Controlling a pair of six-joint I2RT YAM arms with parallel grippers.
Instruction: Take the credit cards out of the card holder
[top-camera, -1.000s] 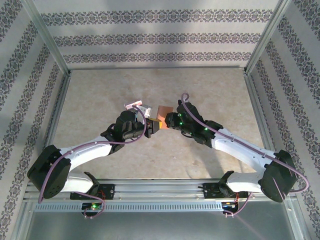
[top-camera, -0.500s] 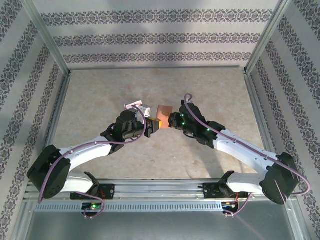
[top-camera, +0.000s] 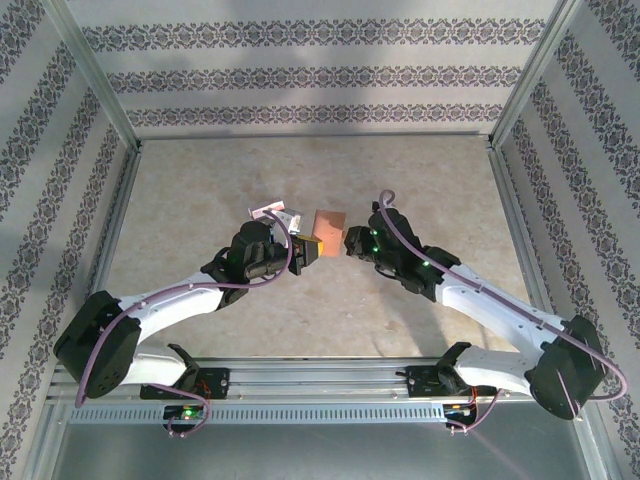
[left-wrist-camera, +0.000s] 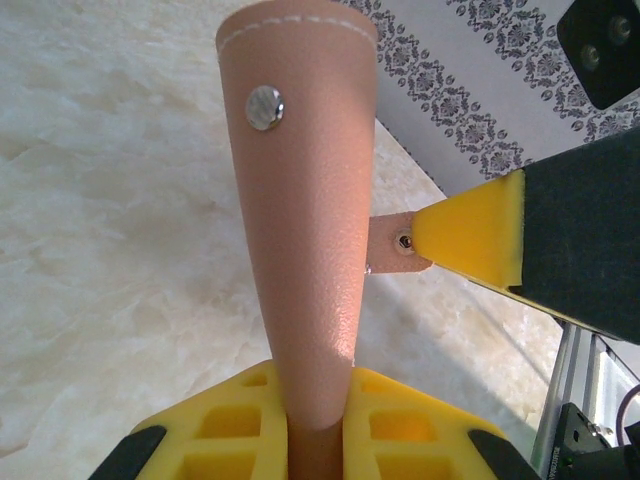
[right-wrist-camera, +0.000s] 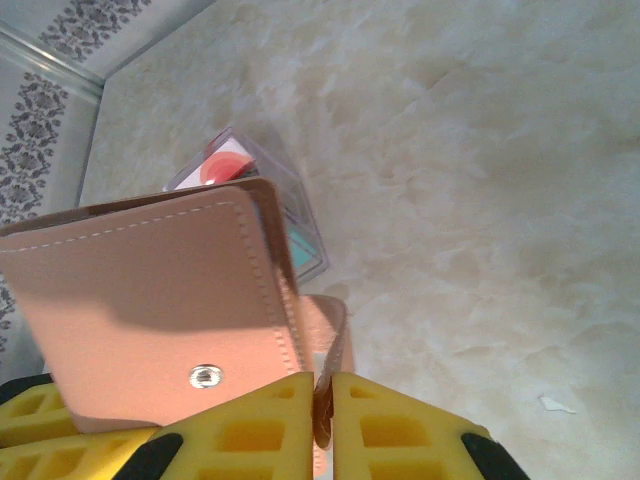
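Shifted rightward from a second ago, right gripper with its arm. Pinches shut on the snap tab of the card holder, tab pulled out sideways. Left gripper side: clamps the card holder's lower edge between yellow fingers, holds it upright over the table. Behind it, resting on the table: a clear plastic box with coloured items in it, near the card holder's left side.
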